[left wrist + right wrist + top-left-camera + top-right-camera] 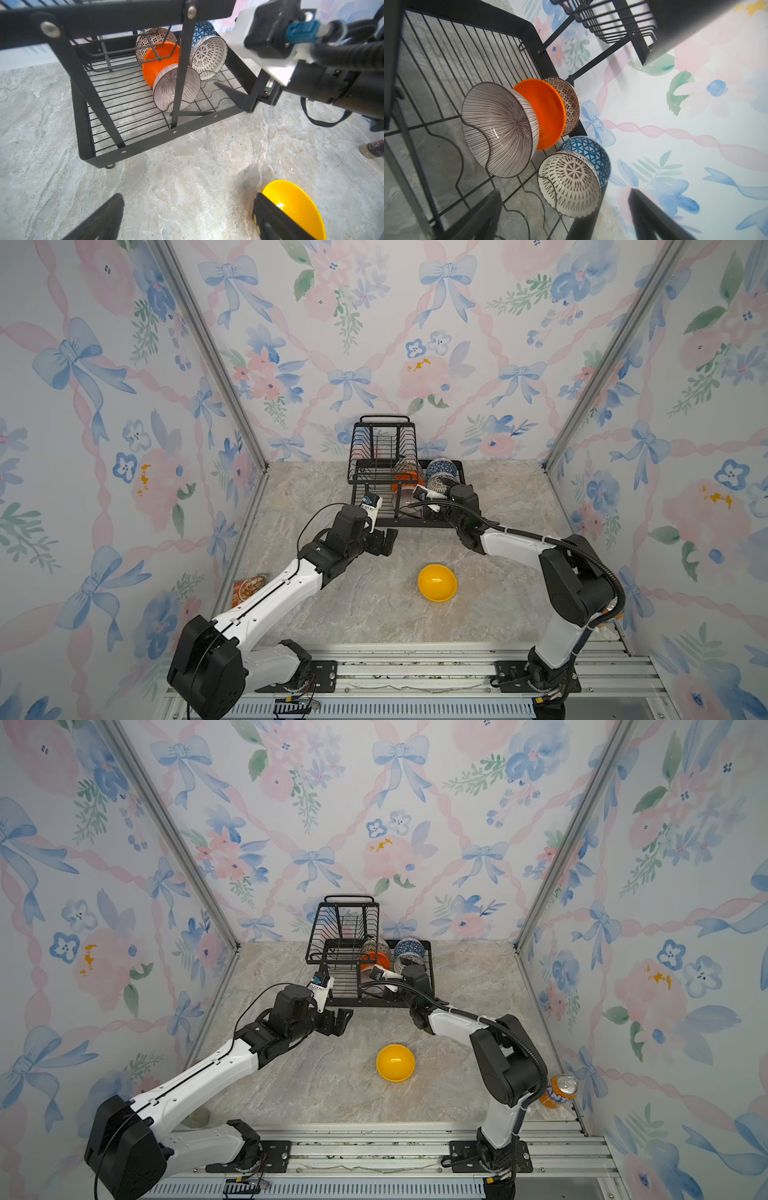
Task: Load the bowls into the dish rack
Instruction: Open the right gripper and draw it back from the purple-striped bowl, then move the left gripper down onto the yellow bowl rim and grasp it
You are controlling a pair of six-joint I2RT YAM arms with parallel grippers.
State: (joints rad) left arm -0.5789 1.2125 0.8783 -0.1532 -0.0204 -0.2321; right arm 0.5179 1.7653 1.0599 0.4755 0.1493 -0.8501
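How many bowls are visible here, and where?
6. Five on edge in the dish rack: striped, orange, mosaic in one row; lattice, blue beside. Yellow bowl on the table.

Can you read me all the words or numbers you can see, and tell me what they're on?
"AN": big letters on the orange soda can; the rest of the word is turned away or hidden.
The packet by the left wall has printing, but it is too blurred to read.
I can read nothing else.
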